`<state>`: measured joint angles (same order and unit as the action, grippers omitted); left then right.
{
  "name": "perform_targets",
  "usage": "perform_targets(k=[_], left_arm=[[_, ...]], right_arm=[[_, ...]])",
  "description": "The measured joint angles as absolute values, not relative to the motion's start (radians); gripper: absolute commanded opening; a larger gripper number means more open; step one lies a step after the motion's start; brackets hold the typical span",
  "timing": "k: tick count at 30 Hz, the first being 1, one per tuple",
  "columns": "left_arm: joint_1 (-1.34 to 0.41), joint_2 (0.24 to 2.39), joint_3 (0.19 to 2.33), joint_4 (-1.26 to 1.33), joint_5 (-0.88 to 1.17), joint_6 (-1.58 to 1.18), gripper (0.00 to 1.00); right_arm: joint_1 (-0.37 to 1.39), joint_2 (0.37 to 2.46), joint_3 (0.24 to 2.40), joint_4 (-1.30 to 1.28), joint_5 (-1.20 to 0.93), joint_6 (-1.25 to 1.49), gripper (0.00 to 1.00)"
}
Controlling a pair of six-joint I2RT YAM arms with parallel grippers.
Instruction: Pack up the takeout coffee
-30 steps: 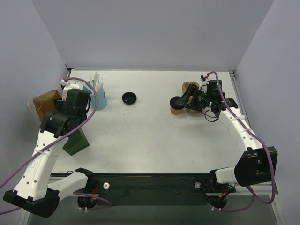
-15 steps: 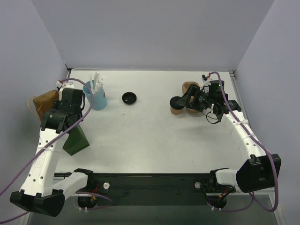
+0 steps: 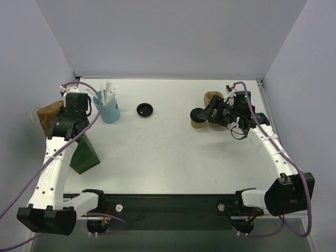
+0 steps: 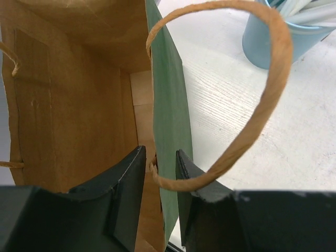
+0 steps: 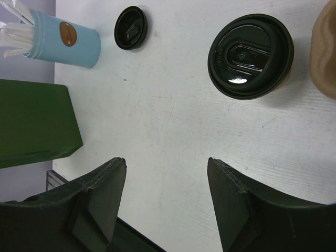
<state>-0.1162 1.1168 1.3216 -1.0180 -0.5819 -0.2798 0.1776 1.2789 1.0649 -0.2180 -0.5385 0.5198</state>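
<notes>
- Readying the bag (image 4: 68, 105): my left gripper (image 4: 158, 157) straddles its wall, jaws narrow. I can't tell if it pinches.
- My right gripper (image 5: 167, 199) is spread and empty. The coffee (image 5: 251, 56) stands lidded on the table, far right.
- Next, I judge: a firm bag hold, then grasp the coffee.

A blue cup of white straws (image 3: 108, 111) stands near a loose black lid (image 3: 144, 109).

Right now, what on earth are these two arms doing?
The job is to get the takeout coffee into a paper bag. The left tool straddles the bag's green wall beside the twine handle; whether it grips yet is unclear. The right tool hangs open over the table near the lidded coffee, which stands beside a brown carrier and is not held. A spare black lid and a blue cup of straws sit apart.
</notes>
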Motion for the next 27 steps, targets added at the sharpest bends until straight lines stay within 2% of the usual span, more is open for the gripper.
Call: perform_targets(k=[3, 8, 11, 18, 20, 27], left_arm=[[-0.101, 1.117, 1.320, -1.002, -0.582, -0.272, 0.38], [-0.091, 1.117, 1.320, -0.980, -0.567, -0.244, 0.14], [-0.090, 1.117, 1.320, -0.979, -0.521, -0.206, 0.07], [-0.098, 1.044, 1.322, -0.985, -0.272, -0.133, 0.00], [-0.114, 0.975, 1.322, -0.982, -0.115, -0.112, 0.00], [-0.198, 0.783, 1.320, -0.982, 0.203, -0.065, 0.00]], right_arm=[[0.176, 1.278, 1.064, -0.220, -0.539, 0.518, 0.64], [0.175, 1.274, 1.064, -0.221, -0.544, 0.518, 0.64], [0.167, 1.269, 1.064, -0.221, -0.551, 0.518, 0.64], [0.157, 1.258, 1.064, -0.225, -0.558, 0.519, 0.64], [0.157, 1.252, 1.064, -0.233, -0.558, 0.521, 0.64], [0.157, 1.214, 1.069, -0.252, -0.558, 0.527, 0.64]])
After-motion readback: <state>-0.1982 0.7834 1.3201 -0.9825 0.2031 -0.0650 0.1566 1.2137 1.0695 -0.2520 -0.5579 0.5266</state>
